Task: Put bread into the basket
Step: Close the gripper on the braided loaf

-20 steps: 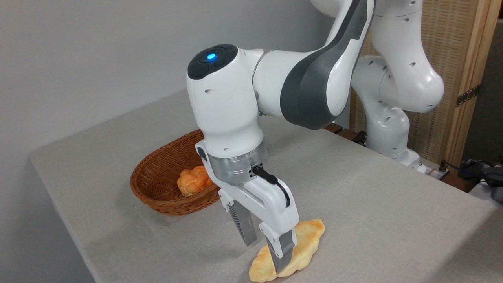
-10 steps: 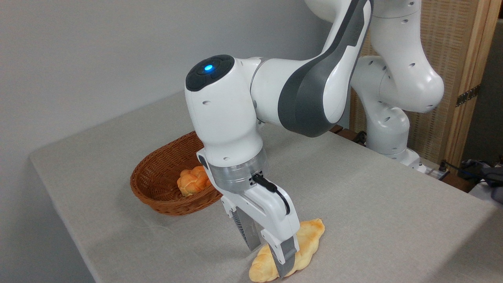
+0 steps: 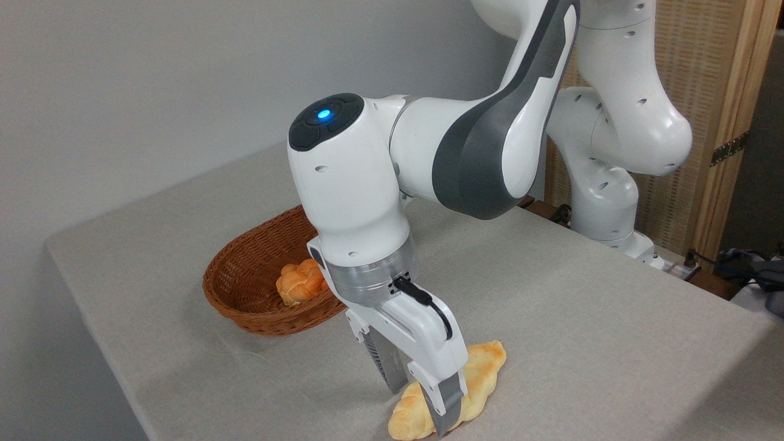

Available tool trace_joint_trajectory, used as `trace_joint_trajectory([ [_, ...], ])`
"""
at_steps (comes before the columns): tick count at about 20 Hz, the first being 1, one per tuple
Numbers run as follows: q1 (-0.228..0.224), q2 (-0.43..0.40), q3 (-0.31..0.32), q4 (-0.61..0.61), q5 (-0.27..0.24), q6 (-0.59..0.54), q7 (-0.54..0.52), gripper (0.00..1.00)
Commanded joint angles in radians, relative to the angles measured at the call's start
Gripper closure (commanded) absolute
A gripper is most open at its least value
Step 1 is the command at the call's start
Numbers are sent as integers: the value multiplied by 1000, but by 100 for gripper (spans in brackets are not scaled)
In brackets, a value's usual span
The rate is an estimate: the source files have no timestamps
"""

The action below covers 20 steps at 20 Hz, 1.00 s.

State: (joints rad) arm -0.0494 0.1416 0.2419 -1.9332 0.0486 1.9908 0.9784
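Bread (image 3: pixel 474 380) not in the basket (image 3: pixel 245 288) yet: it lies flat on the table (image 3: pixel 582 318), near the front edge, right of the basket and apart from it.

Gripper (image 3: pixel 422 398) is down over the loaf, one finger either side of its middle. Jaws are still wide open around it, so they don't pinch it yet. Loaf rests on the cloth, not lifted.

Left to do, by my read: close the grip, lift, carry back-left, drop in the basket.

Around:
- basket already has a small orange bun (image 3: pixel 300 283) in its right half; left half is bare wicker, so there should be room
- arm's wrist (image 3: pixel 352 196) hangs between the camera and the basket's right rim, hiding that part
- nothing else on the table between loaf and basket
- wooden screen (image 3: pixel 723 122) and cables (image 3: pixel 710 260) behind the table, out of the path
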Motion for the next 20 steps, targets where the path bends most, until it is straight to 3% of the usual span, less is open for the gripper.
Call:
trace_joint_trajectory([
  [1, -3, -8, 7, -10, 13, 6, 8, 57],
  [20, -3, -34, 8, 66, -6, -12, -4, 54],
])
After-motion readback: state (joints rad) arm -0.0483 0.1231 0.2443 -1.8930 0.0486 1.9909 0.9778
